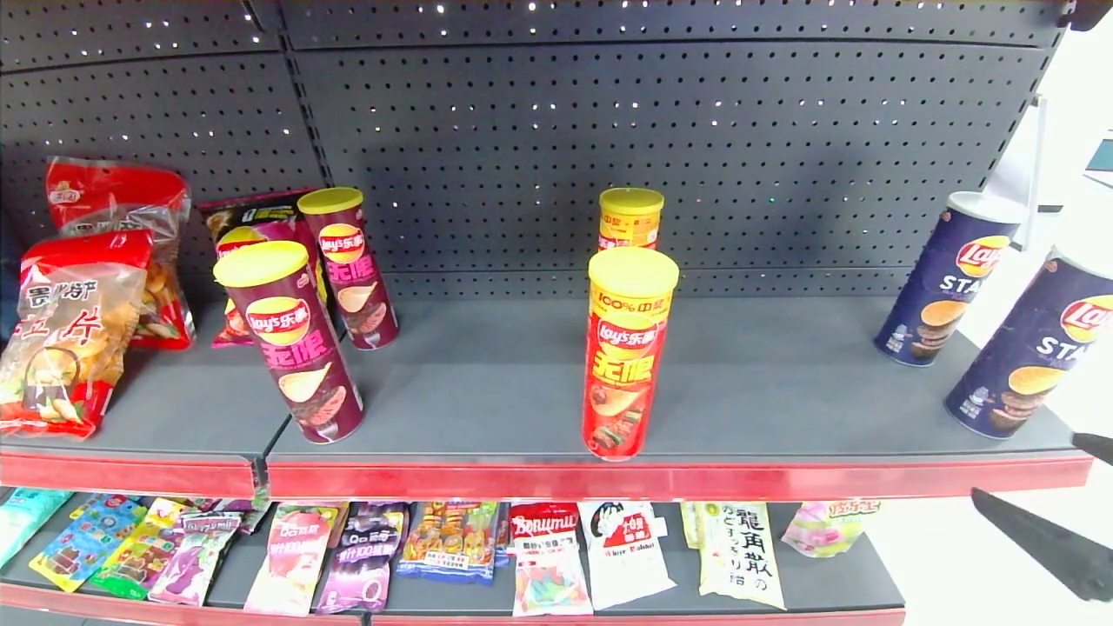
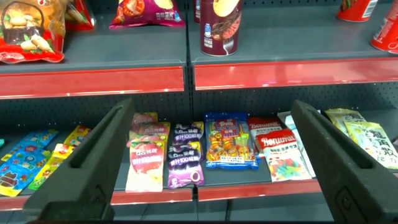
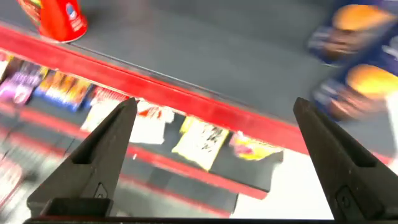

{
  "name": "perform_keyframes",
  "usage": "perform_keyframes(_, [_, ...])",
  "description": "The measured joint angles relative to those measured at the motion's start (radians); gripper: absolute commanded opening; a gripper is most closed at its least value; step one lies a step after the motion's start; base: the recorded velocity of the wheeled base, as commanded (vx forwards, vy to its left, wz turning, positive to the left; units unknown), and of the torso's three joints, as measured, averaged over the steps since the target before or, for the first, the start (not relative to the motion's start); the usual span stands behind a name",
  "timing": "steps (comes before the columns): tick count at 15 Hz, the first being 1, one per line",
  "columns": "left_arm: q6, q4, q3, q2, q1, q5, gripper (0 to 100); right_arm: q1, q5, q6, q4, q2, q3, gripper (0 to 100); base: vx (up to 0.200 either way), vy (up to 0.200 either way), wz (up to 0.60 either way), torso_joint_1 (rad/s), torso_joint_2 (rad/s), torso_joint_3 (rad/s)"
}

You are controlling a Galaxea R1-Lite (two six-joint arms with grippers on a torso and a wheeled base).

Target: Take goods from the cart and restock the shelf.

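– Left fingers (image 2: 93, 162), are they holding something?
– No; they are spread wide with nothing between them; they point at the lower shelf (image 2: 267, 190), where flat snack packets (image 2: 231, 142) lie in a row.
– And the right fingers (image 3: 102, 152)?
– Spread wide too, and holding nothing; they hang in front of the right end of the upper shelf (image 1: 783, 382), down by its red front edge (image 1: 678, 478).
– Where are the chip cans?
– All on the upper shelf, standing up; at the front there is a purple can (image 1: 291, 343) on the left, a red and yellow can (image 1: 628, 352) in the middle and a blue can (image 1: 1030, 348) on the right; that one is nearest the right fingers but not touching them.
– What is behind those?
– Each has a twin further back; a second purple can (image 1: 352, 265), a second yellow can (image 1: 630, 217) and a second blue can (image 1: 948, 278); at the far left two red bags (image 1: 69, 330) lean one behind the other; a dark bag (image 1: 252, 222) stands behind the purple cans; last comes the grey wall (image 1: 522, 130) full of little holes.
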Motion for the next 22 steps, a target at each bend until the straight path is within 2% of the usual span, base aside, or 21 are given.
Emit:
perform_keyframes(3, [0.000,0.000,0.000,0.000,0.000,0.000,100,-0.050,0.011,0.028,0.003,-0.259,0.119,100,0.000,0.000,0.00,0.000,0.00,0.000])
perform_keyframes(6, [0.000,0.000,0.000,0.000,0.000,0.000,100,-0.063,0.009,0.058,0.004,-0.459,0.201,100,0.000,0.000,0.00,0.000,0.00,0.000])
perform_keyframes(9, [0.000,0.000,0.000,0.000,0.000,0.000,100,-0.069,-0.086,0.080,0.048,-0.614,0.295,100,0.000,0.000,0.00,0.000,0.00,0.000])
perform_keyframes(10, [0.000,0.000,0.000,0.000,0.000,0.000,100,-0.070,-0.118,0.085,0.079,-0.642,0.322,100,0.000,0.000,0.00,0.000,0.00,0.000])
perform_keyframes(13, [0.000,0.000,0.000,0.000,-0.001,0.000,100,-0.065,-0.080,0.148,0.125,-0.674,0.337,100,0.000,0.000,0.00,0.000,0.00,0.000])
perform_keyframes(17, [0.000,0.000,0.000,0.000,0.000,0.000,100,-0.166,-0.106,0.151,0.124,-0.682,0.337,100,0.000,0.000,0.00,0.000,0.00,0.000])
perform_keyframes(19, [0.000,0.000,0.000,0.000,0.000,0.000,100,-0.172,-0.052,0.162,0.141,-0.728,0.341,100,0.000,0.000,0.00,0.000,0.00,0.000])
perform_keyframes(22, [0.000,0.000,0.001,0.000,-0.001,0.000,100,-0.165,-0.043,0.182,0.169,-0.771,0.343,100,0.000,0.000,0.00,0.000,0.00,0.000])
